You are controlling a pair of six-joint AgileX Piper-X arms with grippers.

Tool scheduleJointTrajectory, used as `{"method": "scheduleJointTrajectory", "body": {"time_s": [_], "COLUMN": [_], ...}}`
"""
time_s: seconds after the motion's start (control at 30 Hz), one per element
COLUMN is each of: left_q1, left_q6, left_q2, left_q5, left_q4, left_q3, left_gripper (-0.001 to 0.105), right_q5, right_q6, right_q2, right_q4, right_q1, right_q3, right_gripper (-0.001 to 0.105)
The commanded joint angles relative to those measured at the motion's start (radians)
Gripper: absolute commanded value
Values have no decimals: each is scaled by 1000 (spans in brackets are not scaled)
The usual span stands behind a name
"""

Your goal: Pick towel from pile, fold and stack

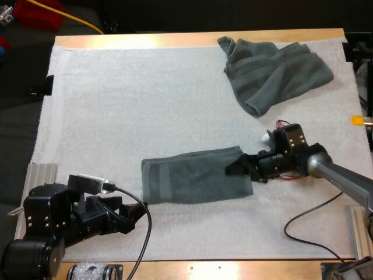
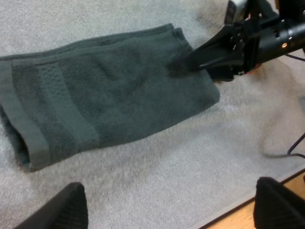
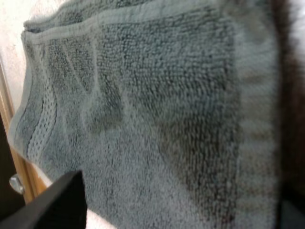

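Nearest, at the near left of the worktop [image 1: 233, 269], my left fingers [image 2: 71, 210] stand wide apart and hold nothing. They sit high over the white mat [image 1: 145, 105], pointing right toward the left end of the folded towel [image 1: 195, 175] and clear of it. That dark grey-green towel lies flat on the mat, a little nearer than the middle. It is a long rectangle running left to right, with its woven band and hemmed edge at the left end. My right fingers [image 2: 209, 50] are at its right end, reaching in from the right along the towel's length. From my right wrist they show spread apart, with the cloth lying flat under and between them and not pinched, so they are open. I cannot tell whether their tips touch the cloth. Farther off, at the far right of the mat and well apart from the folded one, the crumpled towel [image 1: 274, 70] lies in a loose heap, one end trailing toward the near side.
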Motion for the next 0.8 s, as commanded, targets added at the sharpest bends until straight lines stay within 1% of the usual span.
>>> {"method": "scheduleJointTrajectory", "body": {"time_s": [0.0, 0.07, 0.13, 0.23, 0.3, 0.33, 0.37, 0.4, 0.43, 0.5, 0.77], "left_q1": [-1, -1, -1, -1, -1, -1, -1, -1, -1, -1, -1], "left_q6": [-3, -3, -3, -3, -3, -3, -3, -3, -3, -3, -3], "left_q2": [-4, -4, -4, -4, -4, -4, -4, -4, -4, -4, -4], "left_q5": [20, 22, 26, 27, 27, 27, 27, 27, 27, 27, 27], "left_q4": [2, 2, 2, 2, 2, 2, 2, 2, 2, 2, 2], "left_q3": [-8, -8, -8, -8, -8, -8, -8, -8, -8, -8, -8], "left_gripper": [69, 69, 69, 69, 69, 69, 69, 69, 69, 69, 69], "right_q5": [11, 16, 22, 32, 64, 76, 100, 147, 176, 269, 496], "right_q6": [12, 22, 27, 27, 27, 27, 27, 27, 27, 17, -31], "right_q2": [36, 36, 36, 36, 36, 36, 36, 29, 25, 0, -126], "right_q4": [43, 43, 43, 45, 58, 62, 71, 89, 103, 138, 254], "right_q1": [23, 24, 24, 24, 24, 24, 24, 24, 24, 24, 24], "right_q3": [16, 16, 16, 16, 16, 16, 16, 16, 16, 16, 16], "right_gripper": [69, 69, 66, 46, 24, 18, 10, 1, 0, 1, 1]}}
